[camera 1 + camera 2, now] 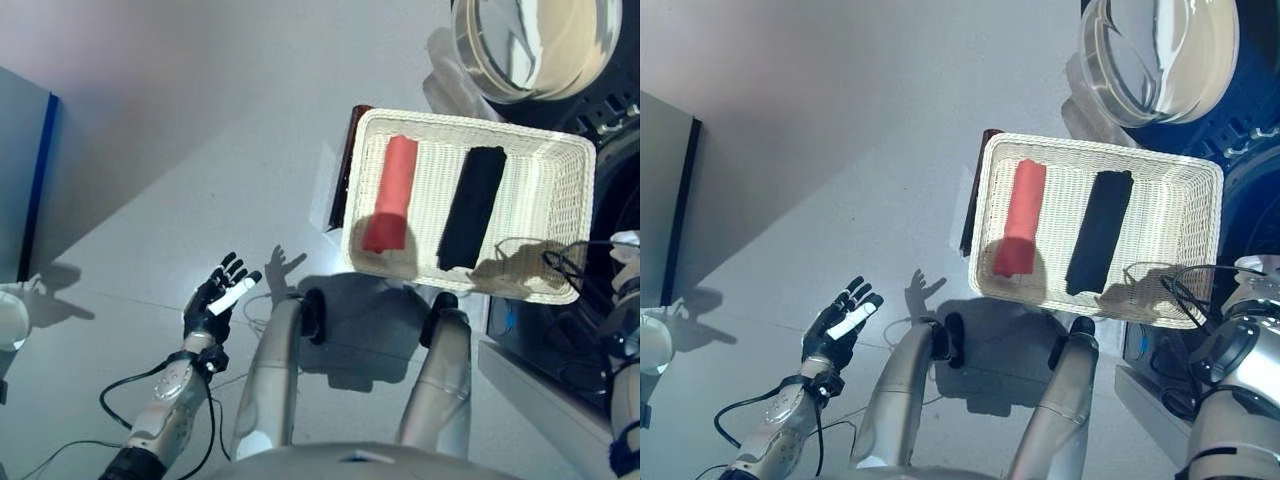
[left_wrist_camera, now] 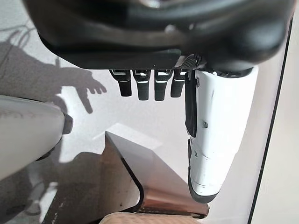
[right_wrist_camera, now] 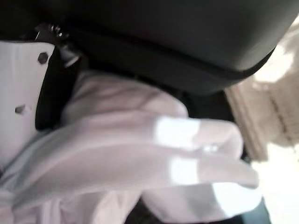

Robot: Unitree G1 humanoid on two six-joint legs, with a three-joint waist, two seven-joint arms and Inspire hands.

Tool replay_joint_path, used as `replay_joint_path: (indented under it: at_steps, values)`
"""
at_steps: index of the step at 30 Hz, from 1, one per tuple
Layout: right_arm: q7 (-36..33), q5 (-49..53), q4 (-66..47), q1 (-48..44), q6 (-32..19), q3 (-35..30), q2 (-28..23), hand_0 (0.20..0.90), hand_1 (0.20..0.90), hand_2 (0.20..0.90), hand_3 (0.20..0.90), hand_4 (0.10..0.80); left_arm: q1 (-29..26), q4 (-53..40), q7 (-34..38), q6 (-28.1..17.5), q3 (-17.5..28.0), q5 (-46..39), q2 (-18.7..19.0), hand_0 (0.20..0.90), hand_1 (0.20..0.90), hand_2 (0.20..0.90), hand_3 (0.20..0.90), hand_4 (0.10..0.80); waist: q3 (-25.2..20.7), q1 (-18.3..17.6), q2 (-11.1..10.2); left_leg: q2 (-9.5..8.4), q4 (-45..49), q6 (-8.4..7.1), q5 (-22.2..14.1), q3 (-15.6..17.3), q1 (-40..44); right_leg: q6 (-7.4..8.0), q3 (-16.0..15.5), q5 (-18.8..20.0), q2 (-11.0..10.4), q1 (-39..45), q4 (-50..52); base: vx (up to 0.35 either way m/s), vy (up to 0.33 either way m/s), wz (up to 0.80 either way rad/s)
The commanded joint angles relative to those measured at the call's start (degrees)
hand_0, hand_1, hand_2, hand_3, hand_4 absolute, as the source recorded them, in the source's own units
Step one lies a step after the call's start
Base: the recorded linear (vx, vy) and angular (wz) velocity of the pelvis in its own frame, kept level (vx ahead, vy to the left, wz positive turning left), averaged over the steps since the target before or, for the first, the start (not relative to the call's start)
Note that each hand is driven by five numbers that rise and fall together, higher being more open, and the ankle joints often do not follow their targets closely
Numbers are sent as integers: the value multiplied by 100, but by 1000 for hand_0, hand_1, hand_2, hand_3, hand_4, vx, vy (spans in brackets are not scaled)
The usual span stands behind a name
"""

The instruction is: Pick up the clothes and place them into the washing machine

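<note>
**White cloth in my right hand, two rolls left in the basket**

My left hand (image 1: 212, 300) hangs open over the floor, fingers spread. My right hand (image 3: 28, 93) is clamped on a white cloth (image 3: 140, 158) – fingers hidden beneath it. Beyond, the white basket (image 1: 560, 190) holds a red roll (image 1: 392, 193) and a black roll (image 1: 473, 206). Farthest, the washing machine (image 1: 610, 110) stands with its door (image 1: 540, 40) open, partly cut off.

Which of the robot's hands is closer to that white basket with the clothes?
Right. The right hand, gripping white cloth, is at the white basket's right end; the left hand hangs open over the floor, well clear.
</note>
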Motion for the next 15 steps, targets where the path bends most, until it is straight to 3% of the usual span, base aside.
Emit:
replay_joint_path:
  at_steps: [1, 10, 15]
  values:
    - [207, -542, -218, 136, -744, 724, -957, 200, 200, 200, 200, 300, 15, -245, -2, -419, 252, -27, 161, 900, 900, 900, 900, 800, -271, -74, 76, 340, -893, -846, 575, -597, 238, -283, 23, -147, -114, 340, -179, 79, -18, -2]
    - [238, -933, -243, -174, -651, 1126, -1188, 200, 200, 200, 200, 300, 0, -240, -78, -513, 241, 46, 174, 900, 900, 900, 900, 800, -213, -45, 99, 334, -1139, -866, 795, -554, 367, -291, 10, 22, -84, 434, -354, -18, -3, 0]
    - [-43, -995, -36, -36, -672, 950, -1381, 200, 200, 200, 200, 300, 4, -214, -119, -472, 179, 84, 168, 900, 900, 900, 900, 800, -244, -57, 164, 314, -1173, -889, 826, -594, 385, -285, -19, -16, -98, 486, -355, 18, -4, 1]
